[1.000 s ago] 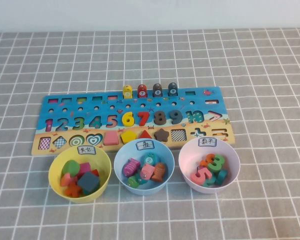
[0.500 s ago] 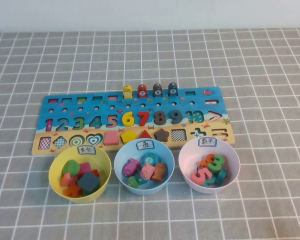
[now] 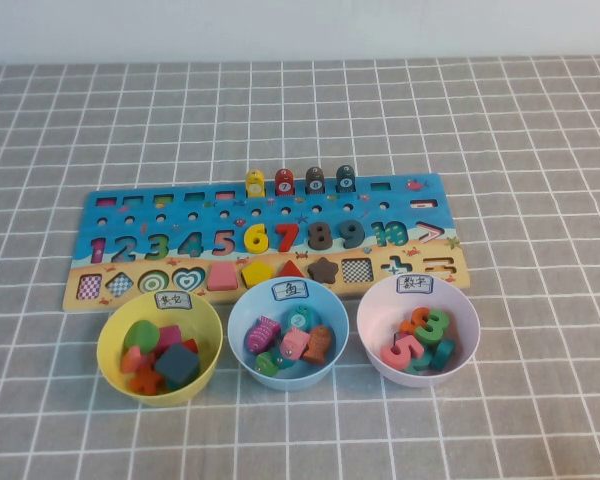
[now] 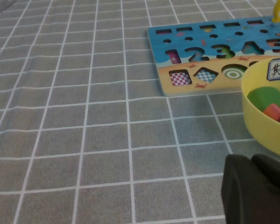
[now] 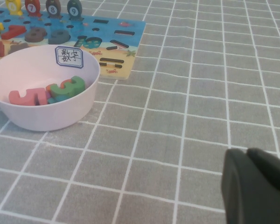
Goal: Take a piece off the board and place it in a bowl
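Note:
The coral-pink numeral 5 piece (image 3: 400, 351) lies in the pale pink bowl (image 3: 452, 300) among other numerals; the right wrist view shows the piece (image 5: 26, 96) inside the bowl (image 5: 51, 116) too. The blue board (image 3: 270, 215) lies behind the three bowls, with yellow 6, red 7 and darker 8 and 9 on it. Neither arm shows in the high view. My left gripper (image 4: 252, 161) is shut and empty, low over the cloth beside the yellow bowl. My right gripper (image 5: 248, 153) is shut and empty, over the cloth well clear of the pink bowl.
A yellow bowl (image 3: 105, 360) of shape blocks and a light blue bowl (image 3: 288, 382) of fish-like pieces stand left of the pink one. Four pegs (image 3: 300, 181) stand at the board's far edge. Grey checked cloth covers the table.

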